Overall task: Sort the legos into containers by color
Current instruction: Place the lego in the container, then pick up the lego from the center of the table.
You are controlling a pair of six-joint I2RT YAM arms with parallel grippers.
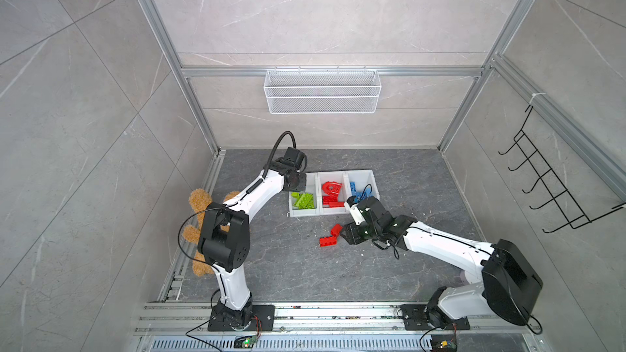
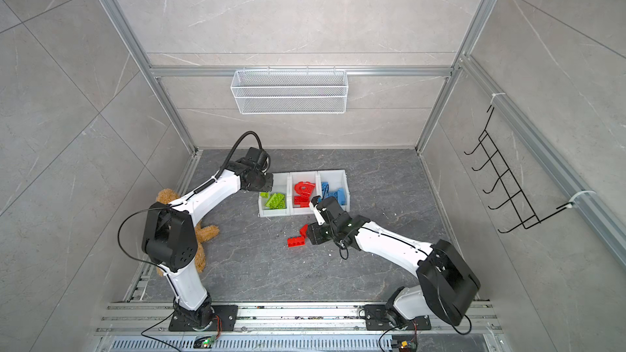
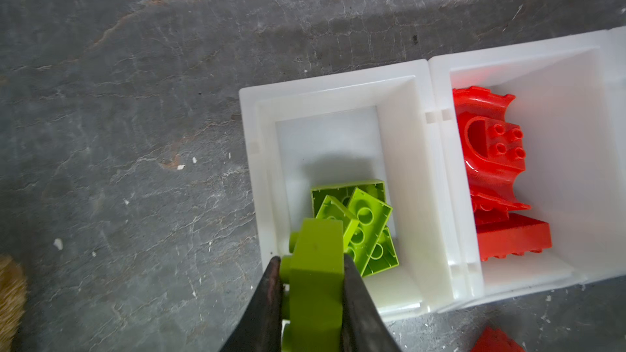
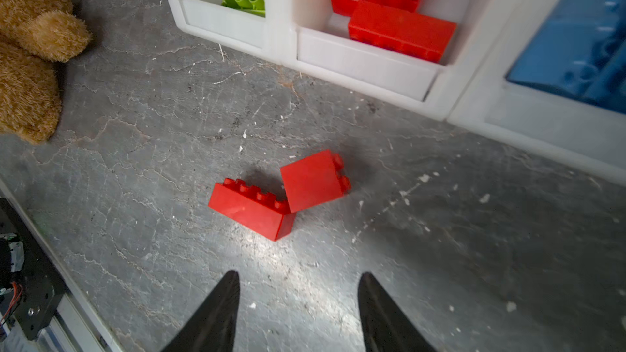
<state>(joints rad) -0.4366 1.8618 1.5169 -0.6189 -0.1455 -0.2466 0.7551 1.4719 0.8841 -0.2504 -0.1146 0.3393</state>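
Currently left gripper is clamped on a lime brick over the edge of the green bin, and right gripper hangs w/ jaws apart near a long red brick and a short red brick, touching at a corner on the table in front of the red bin. Bricks look light, rigid, glossy hollow plastic, prob. slippery, so pinch across flat side walls, not studs. No brand, label or writing legible.
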